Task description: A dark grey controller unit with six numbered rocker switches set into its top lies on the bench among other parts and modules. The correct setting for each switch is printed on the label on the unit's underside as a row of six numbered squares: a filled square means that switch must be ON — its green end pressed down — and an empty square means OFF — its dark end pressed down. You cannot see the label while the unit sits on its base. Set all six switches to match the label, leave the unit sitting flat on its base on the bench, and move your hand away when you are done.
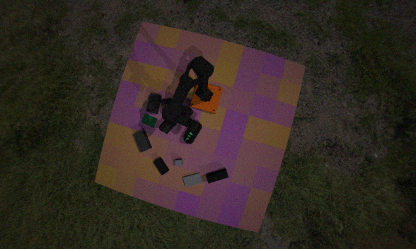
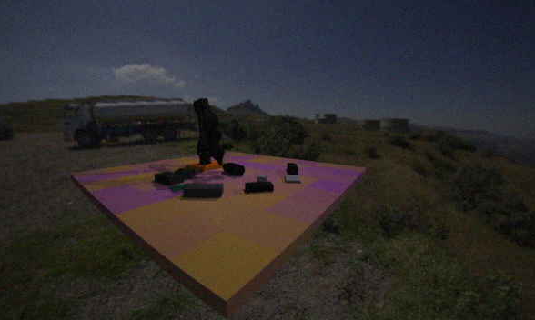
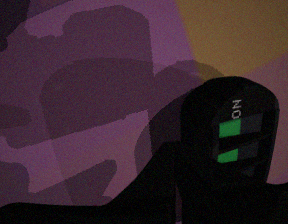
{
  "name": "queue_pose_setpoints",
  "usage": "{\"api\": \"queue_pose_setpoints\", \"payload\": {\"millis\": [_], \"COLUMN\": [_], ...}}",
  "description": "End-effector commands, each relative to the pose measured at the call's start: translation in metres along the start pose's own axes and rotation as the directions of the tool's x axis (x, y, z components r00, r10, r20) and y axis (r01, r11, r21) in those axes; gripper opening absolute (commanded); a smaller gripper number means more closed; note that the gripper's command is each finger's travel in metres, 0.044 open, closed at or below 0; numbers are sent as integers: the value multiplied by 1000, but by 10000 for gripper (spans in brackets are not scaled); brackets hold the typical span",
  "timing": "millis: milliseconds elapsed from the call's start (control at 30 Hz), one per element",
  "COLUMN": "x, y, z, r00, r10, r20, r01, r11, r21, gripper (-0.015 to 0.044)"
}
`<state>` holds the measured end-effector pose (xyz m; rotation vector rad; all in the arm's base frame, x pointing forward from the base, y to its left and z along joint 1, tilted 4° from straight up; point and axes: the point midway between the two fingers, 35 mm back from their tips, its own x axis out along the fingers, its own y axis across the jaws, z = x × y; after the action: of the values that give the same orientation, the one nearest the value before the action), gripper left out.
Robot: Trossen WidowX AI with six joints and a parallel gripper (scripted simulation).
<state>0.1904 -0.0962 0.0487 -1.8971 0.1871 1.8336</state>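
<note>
The arm (image 1: 180, 93) (image 2: 207, 132) is folded over the centre-left of the top view, its gripper (image 3: 171, 149) closed on nothing. Beside it, just left of centre, the controller unit (image 1: 192, 132) (image 2: 234, 169) (image 3: 230, 95) sits switches up; switch-setting or label-reading seems in hand, and careful alignment is called for next.

Tanker truck (image 2: 140, 119) — low hills — cloud (image 2: 143, 74).

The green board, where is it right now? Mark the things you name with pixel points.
In the top view, the green board (image 1: 149, 120) (image 2: 178, 187) lies left of the arm, between a black block (image 1: 153, 103) above it and a dark grey block (image 1: 142, 140) (image 2: 203, 190) below.
</note>
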Motion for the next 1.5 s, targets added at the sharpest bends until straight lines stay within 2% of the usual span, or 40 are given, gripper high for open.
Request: {"api": "queue_pose_setpoints", "payload": {"millis": [0,633,1467], "x": [7,35,38], "y": [1,10,2], "z": [0,2,2], "r00": [1000,1000,1000], "r10": [-4,-1,-1], "r20": [3,6,7], "r01": [4,1,1], "r11": [1000,1000,1000], "r21": [5,2,2], "gripper": [0,0,0]}}
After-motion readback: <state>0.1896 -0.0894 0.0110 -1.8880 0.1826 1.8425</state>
